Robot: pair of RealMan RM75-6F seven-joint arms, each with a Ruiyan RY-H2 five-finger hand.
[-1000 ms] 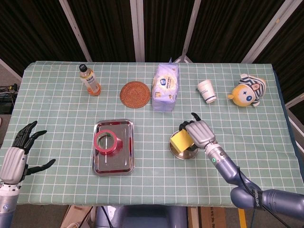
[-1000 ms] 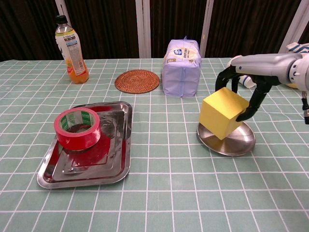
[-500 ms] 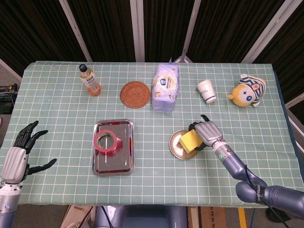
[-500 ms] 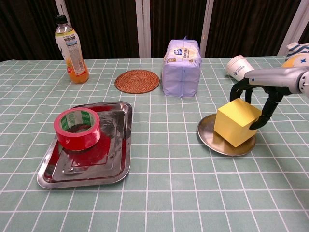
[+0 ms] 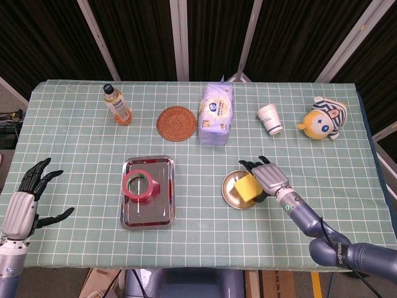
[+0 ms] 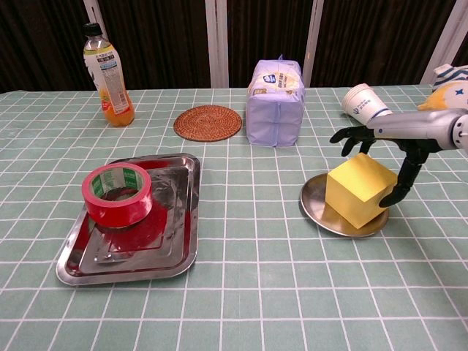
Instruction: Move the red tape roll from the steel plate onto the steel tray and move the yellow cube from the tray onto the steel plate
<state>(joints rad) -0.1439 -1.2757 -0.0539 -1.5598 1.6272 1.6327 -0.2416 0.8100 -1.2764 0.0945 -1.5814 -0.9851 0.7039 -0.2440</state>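
The red tape roll (image 6: 117, 195) lies flat on the steel tray (image 6: 179, 248), and the yellow cube (image 6: 360, 189) sits on the steel plate (image 6: 314, 207), toward its right side — both things look to be where the task wants them. Judging by that, the step in hand is the letting-go of the cube. The right hand (image 6: 380, 150) arches over the cube with its fingers spread; in the chest view 1 dark fingertip reaches down beside the cube's right face, and it cannot be told whether it touches. Nothing is gripped. The left hand (image 5: 28, 198) hangs open over the table's left part, holding nothing.

The next move likely calls for a clean lift up and back to the right, so that no finger drags the cube off the shallow plate.

For room, the paper cup (image 6: 363, 102) lies on its side just behind the right hand and the plush toy (image 5: 322, 119) sits well behind it near the right edge — a straight rise avoids both. The tissue pack (image 6: 275, 92), woven coaster (image 6: 208, 122) and bottle (image 6: 105, 75) stand well apart along the back. The table (image 6: 248, 292) in front of the plate lies open.
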